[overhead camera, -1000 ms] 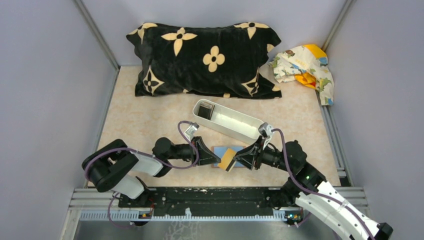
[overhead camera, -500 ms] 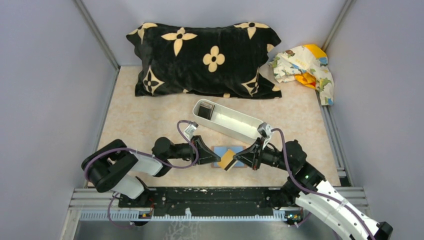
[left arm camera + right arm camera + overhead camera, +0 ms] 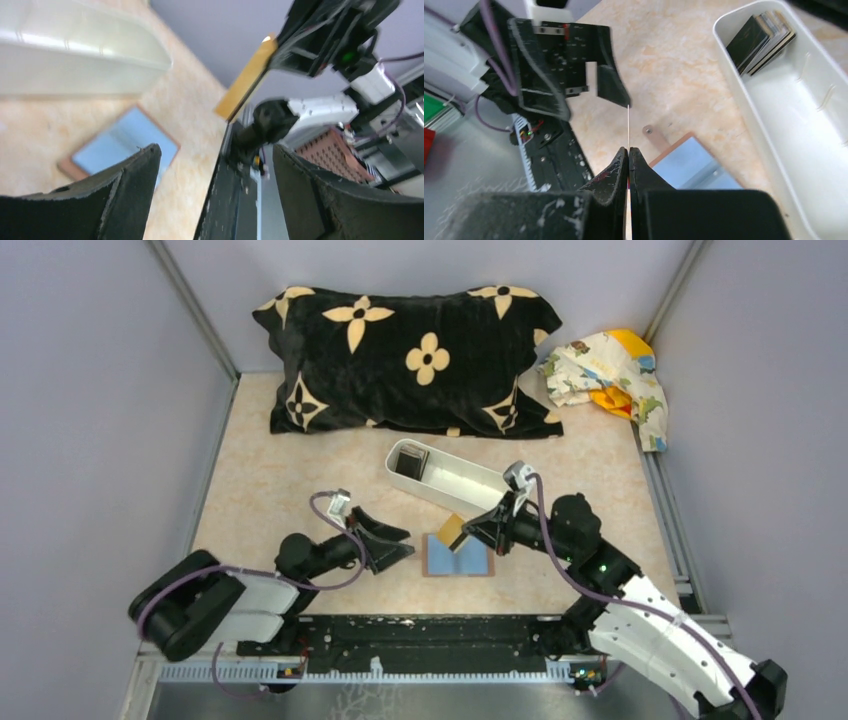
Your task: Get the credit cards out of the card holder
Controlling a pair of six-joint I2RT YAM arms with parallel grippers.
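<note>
The card holder (image 3: 458, 558) lies open and flat on the table, light blue inside with a brown rim, and also shows in the left wrist view (image 3: 120, 142) and under my right fingers (image 3: 689, 165). My right gripper (image 3: 470, 529) is shut on a tan-yellow credit card (image 3: 452, 532), held clear above the holder's far edge. That card is tilted in the left wrist view (image 3: 247, 77) and edge-on as a thin line in the right wrist view (image 3: 628, 125). Several more credit cards (image 3: 761, 40) stand in the far end of the white tray (image 3: 465, 483). My left gripper (image 3: 408, 543) is open and empty, left of the holder.
A black pillow (image 3: 410, 355) with cream flowers lies along the back. A crumpled patterned cloth (image 3: 610, 375) sits in the back right corner. The white tray (image 3: 804, 130) runs diagonally just behind the holder. The arms' black base rail (image 3: 420, 630) borders the near edge.
My left gripper let go of the tan card, opened and drew back to the left. My right gripper closed on the tan card and took it over from my left, moving it toward the tray.
</note>
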